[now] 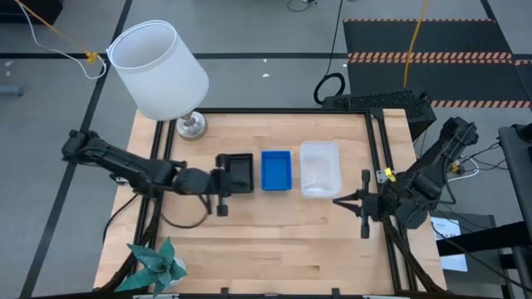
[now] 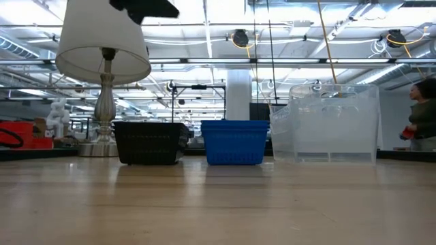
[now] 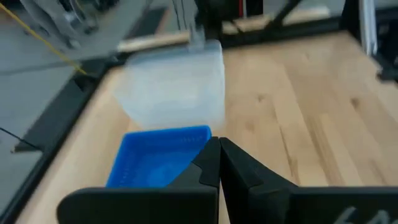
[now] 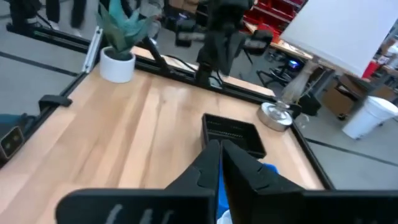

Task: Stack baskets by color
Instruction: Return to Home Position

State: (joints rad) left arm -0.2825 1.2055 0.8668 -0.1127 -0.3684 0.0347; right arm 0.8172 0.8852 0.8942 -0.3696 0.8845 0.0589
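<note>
Three baskets stand in a row on their bottoms mid-table: a black basket point(image 1: 239, 164), a blue basket point(image 1: 276, 169) and a clear basket point(image 1: 320, 168). The low view shows the same row: black point(image 2: 150, 143), blue point(image 2: 235, 141), clear point(image 2: 334, 122). My left gripper point(image 3: 219, 142) is shut and hovers above the black basket point(image 1: 248, 178), pointing toward the blue one point(image 3: 158, 163). My right gripper point(image 1: 337, 199) is shut too, in the air just near-right of the clear basket, aimed across the table at the black basket point(image 4: 233, 134).
A white lamp point(image 1: 158, 71) stands at the far left corner on its metal base point(image 1: 191, 124). A teal potted plant point(image 1: 154, 266) sits at the near left corner. Black frame rails point(image 1: 378, 149) edge the table. A person point(image 2: 422, 109) shows beyond the table's right side.
</note>
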